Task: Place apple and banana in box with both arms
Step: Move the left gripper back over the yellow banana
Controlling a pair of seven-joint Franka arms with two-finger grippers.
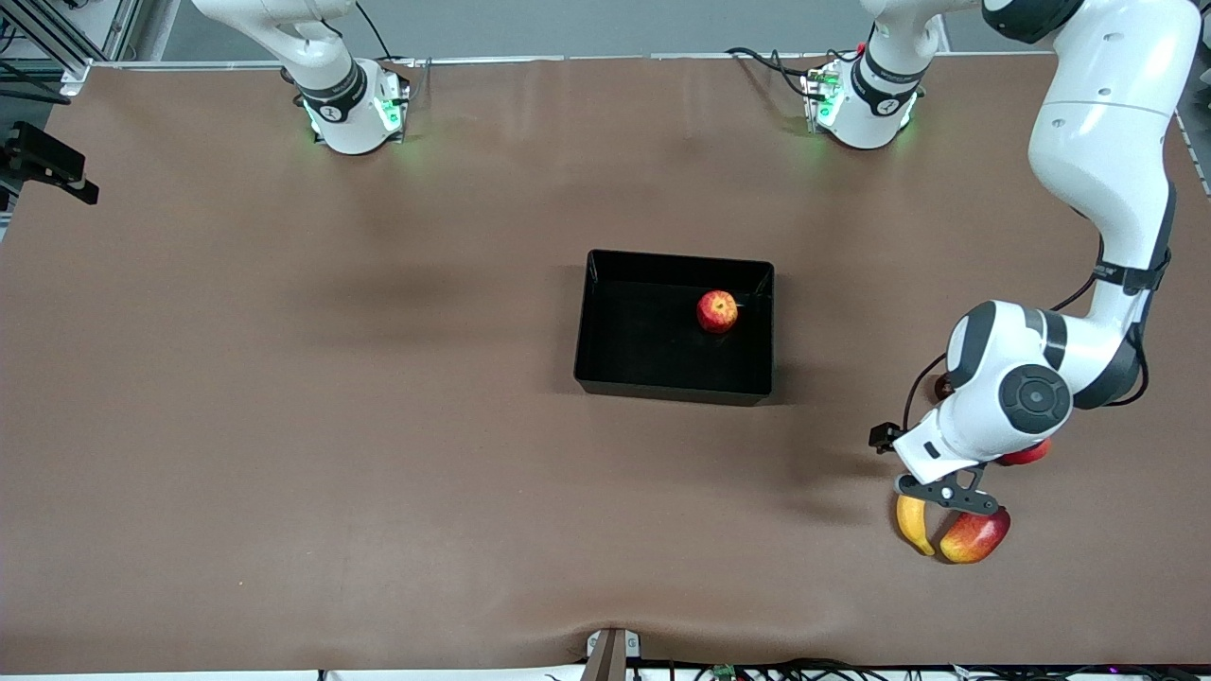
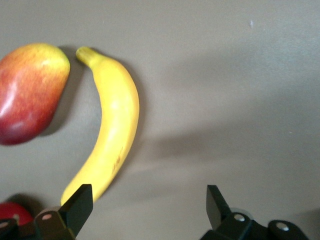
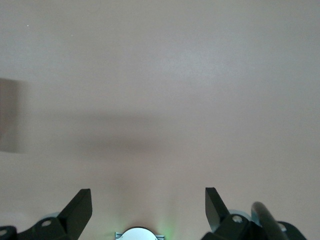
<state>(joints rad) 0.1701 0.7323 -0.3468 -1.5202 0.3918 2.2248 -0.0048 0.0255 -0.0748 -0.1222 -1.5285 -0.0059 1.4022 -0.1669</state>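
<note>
The apple (image 1: 717, 310) lies inside the black box (image 1: 662, 386) at the table's middle. The yellow banana (image 1: 913, 523) lies on the table near the front camera, at the left arm's end. It also shows in the left wrist view (image 2: 112, 125). My left gripper (image 1: 946, 497) is open and empty, low over the banana's end. In the left wrist view the left gripper (image 2: 150, 205) has one finger (image 2: 77, 207) at the banana's tip, and bare table shows between the fingers. My right gripper (image 3: 148, 205) is open and empty, up above bare table by its own base; the right arm waits.
A red-and-yellow mango-like fruit (image 1: 974, 536) lies beside the banana; it also shows in the left wrist view (image 2: 30, 92). A plain red fruit (image 1: 1026, 454) sits partly under the left arm's wrist. A dark fruit (image 1: 943, 386) peeks out by the arm.
</note>
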